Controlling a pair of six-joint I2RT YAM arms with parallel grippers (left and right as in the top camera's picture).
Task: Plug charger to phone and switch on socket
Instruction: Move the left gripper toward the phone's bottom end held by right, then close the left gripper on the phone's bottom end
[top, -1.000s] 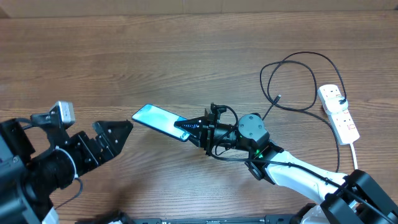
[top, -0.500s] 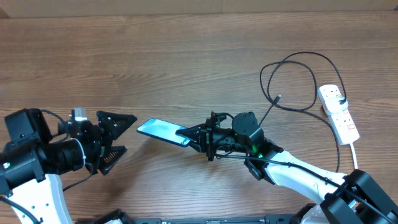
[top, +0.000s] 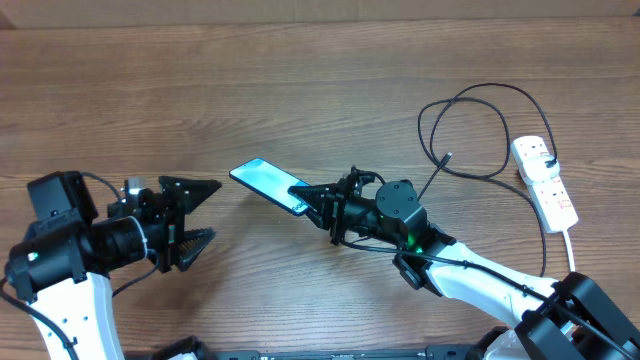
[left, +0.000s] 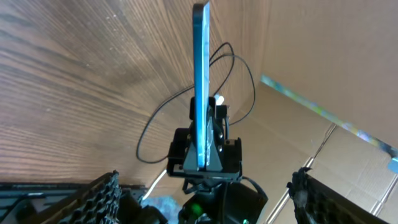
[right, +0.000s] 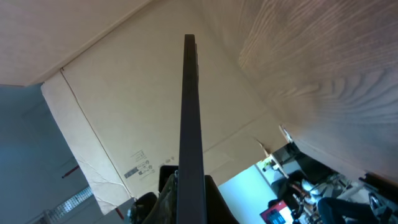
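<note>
The phone (top: 266, 183), its light blue screen lit, is held off the table by its right end, with my right gripper (top: 309, 201) shut on it. It shows edge-on as a dark bar (right: 189, 106) in the right wrist view. In the left wrist view it is a blue strip (left: 200, 81). My left gripper (top: 213, 211) stands open just left of the phone's free end, facing it, with nothing between its fingers (left: 101, 198). The charger (top: 478, 128) loops on the table at the right, its connector tip (top: 447, 156) lying free. The socket (top: 545, 178) lies at the far right.
The socket's thick white cord (top: 571, 246) runs toward the front right edge. A cardboard wall (left: 323, 74) borders the far side of the wooden table (top: 300, 90). My right arm (top: 470, 270) stretches in from the front right corner.
My left gripper has swung down and right to face the phone, its jaws a little narrower. The right gripper has shifted the phone slightly up and right.
</note>
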